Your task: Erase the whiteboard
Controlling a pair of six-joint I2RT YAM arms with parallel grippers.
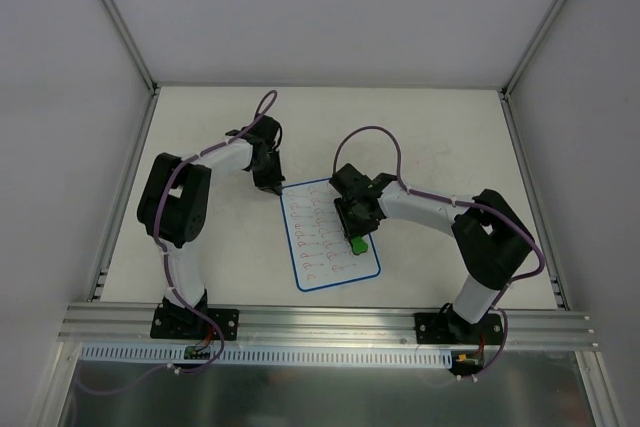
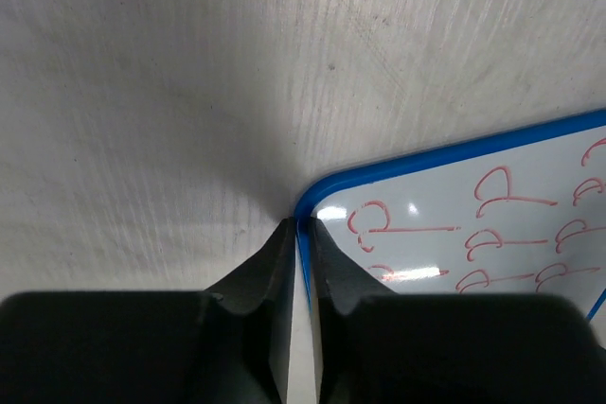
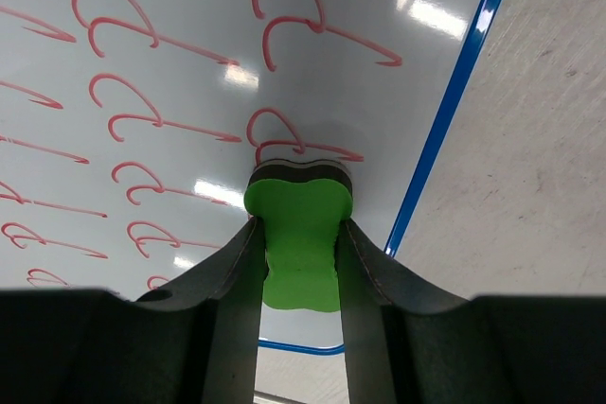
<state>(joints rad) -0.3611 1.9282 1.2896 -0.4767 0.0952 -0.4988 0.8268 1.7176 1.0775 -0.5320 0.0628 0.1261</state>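
Pale walls [image 1: 300, 7] box us in on three sides, and the scuffed off-white tabletop [image 1: 450, 137] runs bare to them at the back and on both flanks. That is where we see the widest free space. At the near edge an aluminium rail [image 1: 330, 319] carries both arm bases.

Near the front middle of the table the whiteboard [image 1: 350, 272] lies flat, tilted a little off square, between our two arms. Its blue border [image 3: 445, 111] rings it all round, and rows of red marks [image 3: 123, 111] cover most of the face.

Our left gripper [image 2: 303, 229] sits at the board's far left corner. Its jaws are nearly closed, one finger on the face side and one on the table side, with the thin blue edge pinched between them.

Our right gripper [image 3: 298, 226] is over the right half of the board, jaws clamped on the waist of the green eraser [image 3: 301, 198]. The eraser's dark underside presses on the board, right at the lower end of one red mark. The right border is just beside it, with open tabletop beyond.

The right arm's wrist and forearm hang over the upper right part of the board and hide some marks from above. Purple cables [image 1: 375, 132] loop over both wrists.
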